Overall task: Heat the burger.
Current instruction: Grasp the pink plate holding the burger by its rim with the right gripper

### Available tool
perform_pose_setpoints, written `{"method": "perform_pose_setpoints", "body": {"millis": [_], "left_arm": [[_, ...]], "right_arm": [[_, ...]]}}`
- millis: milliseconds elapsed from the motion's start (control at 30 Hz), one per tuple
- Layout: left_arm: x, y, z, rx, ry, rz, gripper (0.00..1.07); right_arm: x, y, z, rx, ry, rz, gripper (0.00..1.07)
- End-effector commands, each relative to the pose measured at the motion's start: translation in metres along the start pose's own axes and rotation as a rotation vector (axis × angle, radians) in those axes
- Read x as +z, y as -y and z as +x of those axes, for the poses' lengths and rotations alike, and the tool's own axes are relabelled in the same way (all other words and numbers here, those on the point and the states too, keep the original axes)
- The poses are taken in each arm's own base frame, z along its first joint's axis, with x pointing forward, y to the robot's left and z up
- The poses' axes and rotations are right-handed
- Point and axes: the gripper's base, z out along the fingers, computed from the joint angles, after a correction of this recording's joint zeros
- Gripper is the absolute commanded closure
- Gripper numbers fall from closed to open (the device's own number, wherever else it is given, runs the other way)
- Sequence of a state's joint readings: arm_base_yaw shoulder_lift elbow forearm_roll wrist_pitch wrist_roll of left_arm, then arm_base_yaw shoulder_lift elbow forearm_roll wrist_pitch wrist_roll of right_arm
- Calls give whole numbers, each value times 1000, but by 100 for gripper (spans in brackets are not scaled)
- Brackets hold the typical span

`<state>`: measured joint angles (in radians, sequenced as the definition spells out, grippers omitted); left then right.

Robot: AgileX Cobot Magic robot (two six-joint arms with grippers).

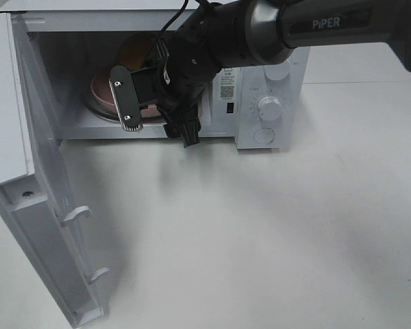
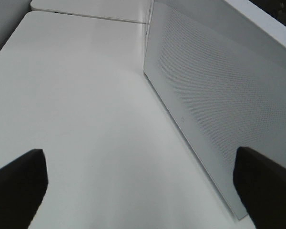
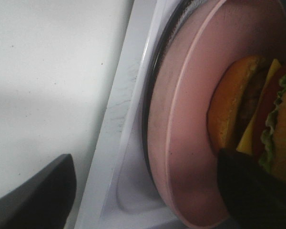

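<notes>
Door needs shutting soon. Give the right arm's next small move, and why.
Probably draw the right hand straight back out of the microwave. The burger sits on the plate inside, the hand is open and grips nothing, and the door cannot swing shut with the arm in the opening.

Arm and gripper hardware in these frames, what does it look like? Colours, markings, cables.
Right arm: dark grey link with white PiPER lettering, lighter grey joint collar, black wrist housing, thin black cable off it. Right gripper: one finger faced with a screwed silver-edged black plate, the other black. Left gripper: only two dark blurred fingers show; its arm is out of view.
</notes>
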<state>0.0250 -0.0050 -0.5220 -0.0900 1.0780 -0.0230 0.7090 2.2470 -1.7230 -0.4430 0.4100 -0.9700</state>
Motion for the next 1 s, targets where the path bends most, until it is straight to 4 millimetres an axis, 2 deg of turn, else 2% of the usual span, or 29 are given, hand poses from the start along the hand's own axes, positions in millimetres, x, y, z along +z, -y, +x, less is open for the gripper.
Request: {"method": "perform_pose_setpoints", "body": {"millis": [33,567,767,800,833,900,933,967,1000], "left_arm": [[0,0,1,-1,11,4,9],[0,0,1,-2,11,4,9],[0,0,1,-2,11,4,9],[0,0,1,-2,11,4,9],[0,0,1,-2,11,4,9],[0,0,1,-2,11,4,9],[0,0,1,-2,11,4,9],[0,0,1,-2,11,4,9],[0,0,1,-2,11,4,9]], "right_arm": [[10,0,6,20,-17,-15,31],[51,-7,20,135,5,-37,31],[54,-9,21,164,11,-40,34],[54,-9,23,167,9,-40,36],[55,-9,25,168,6,-40,43],[55,-9,25,168,6,-40,47],[55,-9,25,168,6,-41,59],[55,-9,25,168,6,-41,59],[55,-9,25,168,3,-46,73]]}}
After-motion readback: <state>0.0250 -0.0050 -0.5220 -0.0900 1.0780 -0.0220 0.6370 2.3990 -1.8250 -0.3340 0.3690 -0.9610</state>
